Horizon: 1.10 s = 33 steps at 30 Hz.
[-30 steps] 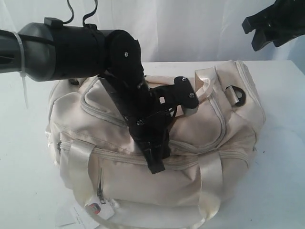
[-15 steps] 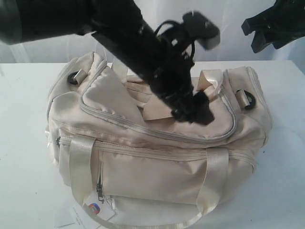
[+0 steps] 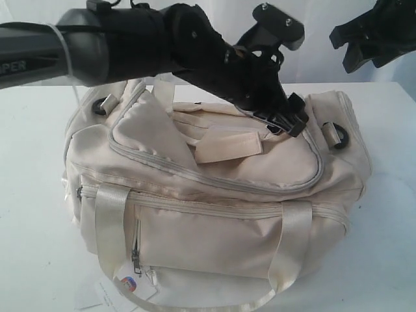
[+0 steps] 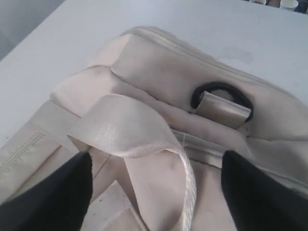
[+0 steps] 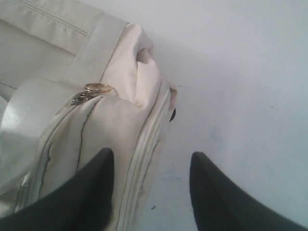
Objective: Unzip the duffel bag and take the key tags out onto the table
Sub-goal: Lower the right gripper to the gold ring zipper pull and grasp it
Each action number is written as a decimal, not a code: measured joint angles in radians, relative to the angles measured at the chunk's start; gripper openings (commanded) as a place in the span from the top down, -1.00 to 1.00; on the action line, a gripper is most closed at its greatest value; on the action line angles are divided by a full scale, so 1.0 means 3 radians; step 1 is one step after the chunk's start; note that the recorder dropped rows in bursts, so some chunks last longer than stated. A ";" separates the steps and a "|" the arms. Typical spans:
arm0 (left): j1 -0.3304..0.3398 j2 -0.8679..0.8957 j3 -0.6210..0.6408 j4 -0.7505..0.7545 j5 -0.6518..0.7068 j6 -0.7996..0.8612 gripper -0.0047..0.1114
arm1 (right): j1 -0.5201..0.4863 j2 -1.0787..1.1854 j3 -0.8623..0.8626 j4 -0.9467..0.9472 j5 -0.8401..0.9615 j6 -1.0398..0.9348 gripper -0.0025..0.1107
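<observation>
The duffel bag (image 3: 214, 227) sits mid-table on the white table (image 3: 32, 260), long side to the exterior camera, paper hangtag (image 3: 130, 285) at its near lower corner. The curved top zipper (image 3: 214, 179) reads closed along the whole near edge of the lid panel. At the far left corner the fabric is rucked up, and whether the track is parted there cannot be determined. No grey lining is exposed. No key tags are visible on the table or in any view.

The left gripper (image 4: 156, 154) hangs over the top of the bag with its jaws spread wide and nothing between them. A loop of webbing handle (image 4: 130, 134) lies directly beneath, with a black strap ring (image 4: 198, 96) just beyond. The right gripper (image 5: 151, 154) is raised well clear at the bag's right end, jaws apart and empty. A gold-ringed zip pull (image 5: 97, 88) lies in its view.

Assessment: early stage. The unzipping shows no confirmed progress, and extracting and placing the tags both remain.
</observation>
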 measured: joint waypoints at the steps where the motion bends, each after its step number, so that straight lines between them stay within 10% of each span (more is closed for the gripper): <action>1: 0.0000 0.0047 -0.0017 -0.0001 -0.0016 -0.0027 -0.42 | 0.0000 0.0000 0.0000 0.0000 0.0000 0.0000 0.14; 6: 0.0000 0.0196 -0.0073 -0.0028 -0.0271 -0.0208 -0.35 | 0.0000 0.0000 0.0000 0.0000 0.0006 0.0000 0.14; 17: 0.0000 0.0211 -0.0075 -0.0062 -0.0534 -0.0581 0.90 | 0.0000 0.0000 0.0000 0.0000 0.0006 0.0000 0.14; 33: 0.0192 -0.0414 -0.0174 0.0395 0.0005 -0.0585 0.92 | 0.0000 0.0000 0.0000 0.0092 0.0010 0.0071 0.14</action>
